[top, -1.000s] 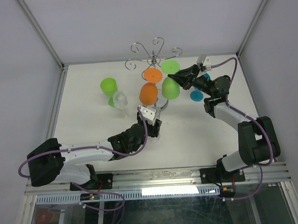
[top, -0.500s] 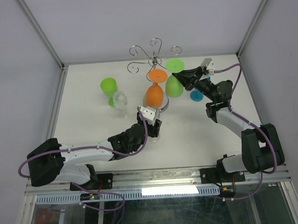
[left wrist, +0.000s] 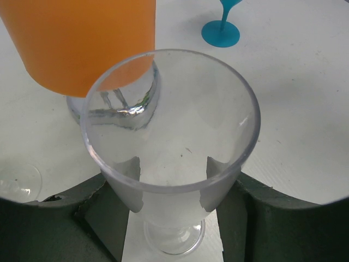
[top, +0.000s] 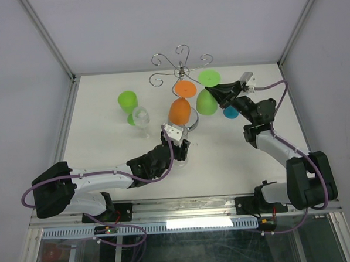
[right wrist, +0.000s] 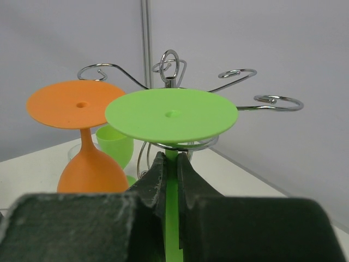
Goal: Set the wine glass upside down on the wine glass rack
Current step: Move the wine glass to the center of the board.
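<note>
Right gripper (right wrist: pixel 168 164): pinching stem of inverted green glass (right wrist: pixel 172 114) at rack (right wrist: pixel 256 100). Left gripper (left wrist: pixel 173 188): clamped on clear glass (left wrist: pixel 174 125), near centre. Step: hanging. Next, likely: seat foot on rack, release.

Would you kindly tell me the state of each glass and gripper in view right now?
Orange glass: inverted, hanging on the rack.
Held green glass: inverted, stem in the shut right gripper.
Held clear glass: upright, in the half-open left gripper.
Blue glass: upright on the table.
Loose green glass: upright on the table.
Loose clear glass: upright on the table.
</note>
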### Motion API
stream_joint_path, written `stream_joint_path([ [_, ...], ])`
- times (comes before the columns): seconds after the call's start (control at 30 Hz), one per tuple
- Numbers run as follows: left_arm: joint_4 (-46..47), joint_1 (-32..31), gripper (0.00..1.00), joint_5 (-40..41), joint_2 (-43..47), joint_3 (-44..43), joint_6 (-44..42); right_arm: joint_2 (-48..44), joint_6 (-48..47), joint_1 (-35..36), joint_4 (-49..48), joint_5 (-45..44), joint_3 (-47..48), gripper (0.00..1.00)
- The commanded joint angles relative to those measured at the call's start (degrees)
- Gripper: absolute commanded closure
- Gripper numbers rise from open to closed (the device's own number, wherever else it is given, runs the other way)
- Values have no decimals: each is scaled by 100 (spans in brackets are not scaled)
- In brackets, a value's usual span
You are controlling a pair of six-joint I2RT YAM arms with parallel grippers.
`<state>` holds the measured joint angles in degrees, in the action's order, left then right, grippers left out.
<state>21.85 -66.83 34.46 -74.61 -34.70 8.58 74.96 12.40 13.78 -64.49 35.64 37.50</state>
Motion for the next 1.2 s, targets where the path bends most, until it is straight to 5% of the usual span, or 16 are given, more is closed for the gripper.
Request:
stream_joint_path([
  [0.0,276,-58,56,4,78,-40,93,-202,-134,-15,-302,-404,21,100],
  [0.4,250,-56,56,61,83,-66,83,81,-243,65,695,-680,478,95],
  [0.8,259,-54,57,124,208,26,101,-428,-428,81,1437,-1321,387,59],
  [1.17,263,-61,55,247,316,122,-8,-1814,-428,81,2942,-1321,-67,59],
])
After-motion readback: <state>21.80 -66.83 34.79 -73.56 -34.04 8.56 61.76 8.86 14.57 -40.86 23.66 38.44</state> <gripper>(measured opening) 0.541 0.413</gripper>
